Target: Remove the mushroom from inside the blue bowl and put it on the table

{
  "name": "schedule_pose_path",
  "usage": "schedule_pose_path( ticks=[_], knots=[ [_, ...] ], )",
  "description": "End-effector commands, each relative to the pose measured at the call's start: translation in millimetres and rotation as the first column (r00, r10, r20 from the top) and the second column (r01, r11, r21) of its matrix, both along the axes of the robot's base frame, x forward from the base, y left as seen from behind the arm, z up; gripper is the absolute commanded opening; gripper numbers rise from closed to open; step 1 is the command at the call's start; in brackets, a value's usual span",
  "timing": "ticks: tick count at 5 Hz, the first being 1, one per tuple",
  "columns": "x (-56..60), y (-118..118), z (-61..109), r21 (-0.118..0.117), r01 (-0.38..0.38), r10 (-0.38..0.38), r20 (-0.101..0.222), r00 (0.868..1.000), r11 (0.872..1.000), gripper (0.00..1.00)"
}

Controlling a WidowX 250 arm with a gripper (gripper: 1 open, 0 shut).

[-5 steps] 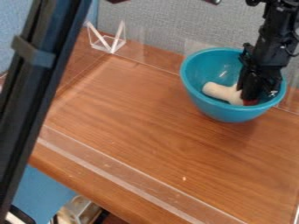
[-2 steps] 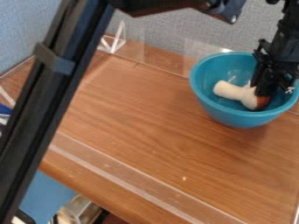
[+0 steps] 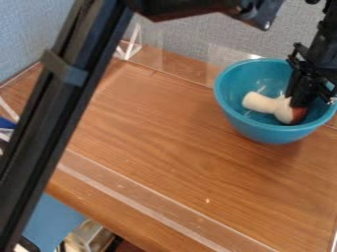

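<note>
Claw (image 3: 305, 96) closed on toy mushroom (image 3: 274, 105) — cap end, stem jutting free — inside blue bowl (image 3: 246, 120).

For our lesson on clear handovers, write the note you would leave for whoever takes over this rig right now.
Hand: down in the bowl at the mushroom's cap end, closed or nearly so; a firm grip can't be confirmed.
Mushroom: lying inside the blue bowl, cream stem showing.
Bowl: upright on the table.
Done: hand at the mushroom.
Left: lift it out, set it on the table.
</note>
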State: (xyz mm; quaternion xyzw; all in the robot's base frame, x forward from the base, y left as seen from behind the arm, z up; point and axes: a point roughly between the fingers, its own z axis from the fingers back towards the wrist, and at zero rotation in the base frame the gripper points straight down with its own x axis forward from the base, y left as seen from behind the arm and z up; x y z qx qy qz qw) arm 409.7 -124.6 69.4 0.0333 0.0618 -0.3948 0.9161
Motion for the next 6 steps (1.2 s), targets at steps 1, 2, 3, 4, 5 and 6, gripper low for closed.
schedule_pose_path(
  ticks=[1,2,3,4,5,6],
  knots=[
    [7.0,-9,25.5,-0.019,0.021,-0.019,0.082,0.996,1.0,0.0],
    [7.5,-11,19.3,-0.015,0.029,-0.027,0.081,0.996,0.999,0.0],
    [6.5,-12,14.1,-0.009,0.035,-0.035,0.082,0.996,0.999,0.0],
    [4.2,-11,23.5,-0.005,0.015,-0.015,0.08,0.997,1.0,0.0],
    [2.8,-10,32.9,0.0,-0.004,0.004,0.079,0.997,1.0,0.0],
    [-2.2,-13,46.0,0.004,0.041,-0.042,0.077,0.996,0.999,0.0]
  ],
)
